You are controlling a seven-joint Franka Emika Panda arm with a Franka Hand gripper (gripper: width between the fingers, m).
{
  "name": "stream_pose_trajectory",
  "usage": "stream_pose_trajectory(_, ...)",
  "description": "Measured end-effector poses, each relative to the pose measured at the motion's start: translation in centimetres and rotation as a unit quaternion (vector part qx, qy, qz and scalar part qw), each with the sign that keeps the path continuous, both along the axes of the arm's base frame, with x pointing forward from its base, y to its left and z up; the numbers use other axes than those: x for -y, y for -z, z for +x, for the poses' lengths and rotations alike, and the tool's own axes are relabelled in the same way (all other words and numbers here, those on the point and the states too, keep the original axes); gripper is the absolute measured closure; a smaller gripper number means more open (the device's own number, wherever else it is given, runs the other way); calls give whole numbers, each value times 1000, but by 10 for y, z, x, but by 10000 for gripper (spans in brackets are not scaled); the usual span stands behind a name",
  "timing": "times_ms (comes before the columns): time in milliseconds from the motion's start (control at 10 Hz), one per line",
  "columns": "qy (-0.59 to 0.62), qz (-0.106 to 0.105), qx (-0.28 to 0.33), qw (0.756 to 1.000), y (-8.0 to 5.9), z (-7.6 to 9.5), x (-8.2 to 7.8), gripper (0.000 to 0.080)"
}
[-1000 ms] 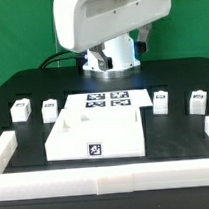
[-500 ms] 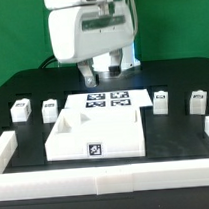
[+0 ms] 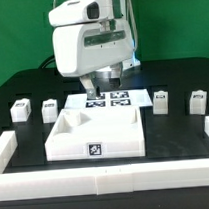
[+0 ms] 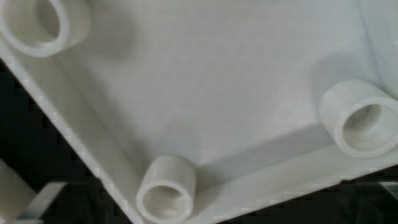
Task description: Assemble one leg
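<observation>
One big white panel (image 3: 109,132) lies mid-table toward the near edge, its round sockets (image 4: 365,115) filling the wrist view. Long white bars (image 3: 107,178) line the near and side edges. The marker board (image 3: 106,99) lies behind the panel. Above it hangs the gripper (image 3: 103,88), its opening impossible to judge. Four small legs (image 3: 160,101) stand untouched, two toward each side edge.

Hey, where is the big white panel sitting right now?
In the exterior view the panel lies mid-table, just in front of the marker board, between a leg on that view's left and another leg on its right.
</observation>
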State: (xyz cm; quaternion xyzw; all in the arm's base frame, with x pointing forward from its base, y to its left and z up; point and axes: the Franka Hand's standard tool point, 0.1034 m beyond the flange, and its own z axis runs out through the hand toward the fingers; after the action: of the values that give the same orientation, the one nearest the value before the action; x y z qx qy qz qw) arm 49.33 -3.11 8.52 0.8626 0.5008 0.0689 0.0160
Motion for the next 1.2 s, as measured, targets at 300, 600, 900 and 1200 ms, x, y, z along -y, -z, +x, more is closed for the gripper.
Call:
stream_pose_trajectory(300,-122,-31,-10,992,17,-24,-11,150)
stream_pose_trajectory(600,-152,-42,-16,987,28,-43,-5,150)
stream_pose_trajectory(900,-152,-41,-16,987,28,-42,-7,150)
stream_pose_trajectory(1200,-230,-44,-34,972,48,-63,-1,150)
